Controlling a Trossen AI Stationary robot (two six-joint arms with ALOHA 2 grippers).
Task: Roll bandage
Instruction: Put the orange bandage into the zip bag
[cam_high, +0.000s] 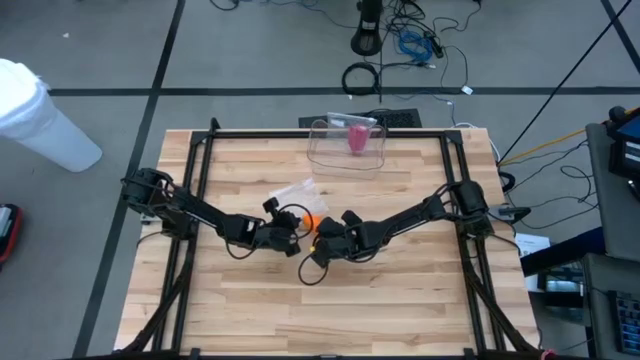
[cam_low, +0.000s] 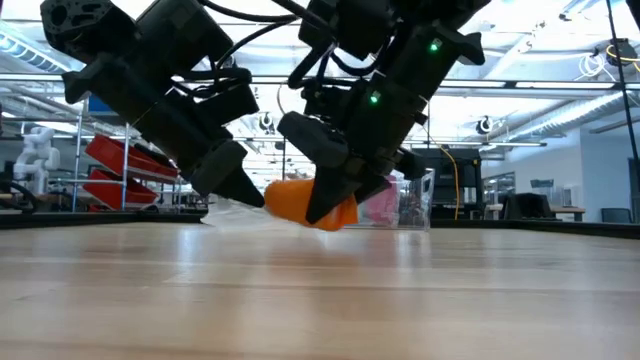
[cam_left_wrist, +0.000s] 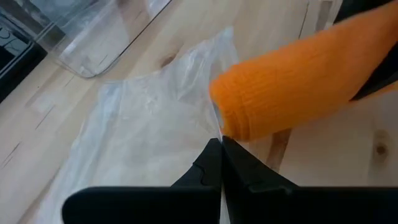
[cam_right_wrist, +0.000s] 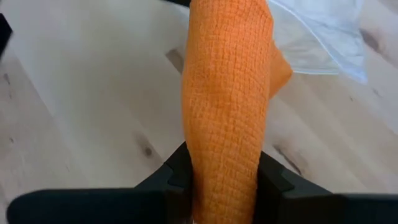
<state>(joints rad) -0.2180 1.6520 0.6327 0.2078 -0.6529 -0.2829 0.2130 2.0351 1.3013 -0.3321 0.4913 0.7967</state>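
Our right end effector (cam_right_wrist: 224, 180) is clamped on the soft orange bandage (cam_right_wrist: 227, 93) at frame centre. The left end effector (cam_left_wrist: 221, 149) sits pressed together beside it. We judge the bandage light and squashy, best gripped mid-roll.

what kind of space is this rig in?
Likely a robotics lab or open workshop: a wooden table on grey concrete floor, loose cables behind it, and red shelving and distant workbenches under ceiling strip lights in the low view.

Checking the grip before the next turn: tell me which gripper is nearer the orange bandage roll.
Right. The right gripper is shut on the orange bandage roll, one finger on each side. The left gripper is shut, its tips at the roll's end by the clear plastic wrapper.
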